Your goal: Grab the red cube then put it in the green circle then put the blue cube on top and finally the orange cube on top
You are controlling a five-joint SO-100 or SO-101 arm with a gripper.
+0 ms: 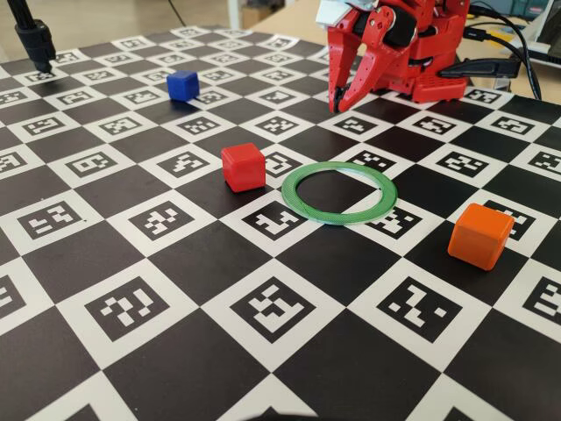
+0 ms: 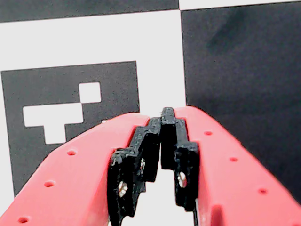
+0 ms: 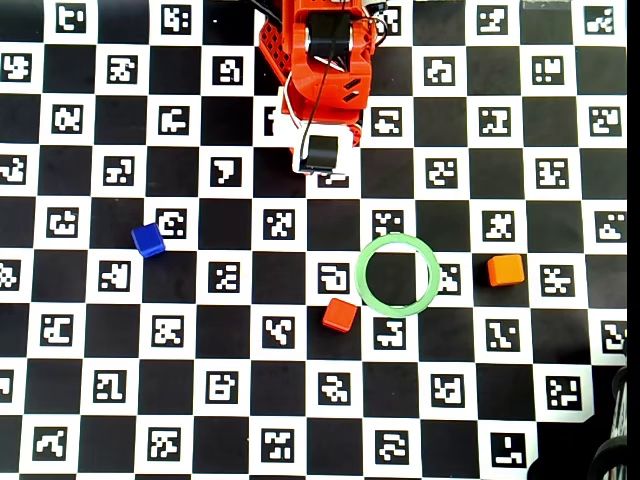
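Note:
The red cube (image 1: 243,167) (image 3: 340,315) rests on the marker board just outside the left rim of the green circle (image 1: 290,194) (image 3: 360,275), whose centre is empty. Far off at the back left in the fixed view sits the blue cube (image 1: 182,84) (image 3: 148,240). The orange cube (image 1: 479,235) (image 3: 505,270) lies to the right of the ring. My red gripper (image 1: 342,103) (image 2: 167,115) hangs just above the board at the back, near the arm's base, well away from every cube. Its black-padded tips meet, shut on nothing.
A checkerboard of black and white marker squares (image 1: 131,307) covers the table. The arm's red base (image 3: 320,60) stands at the far edge, with cables (image 1: 513,39) behind it. A black stand (image 1: 35,39) rises at the back left corner.

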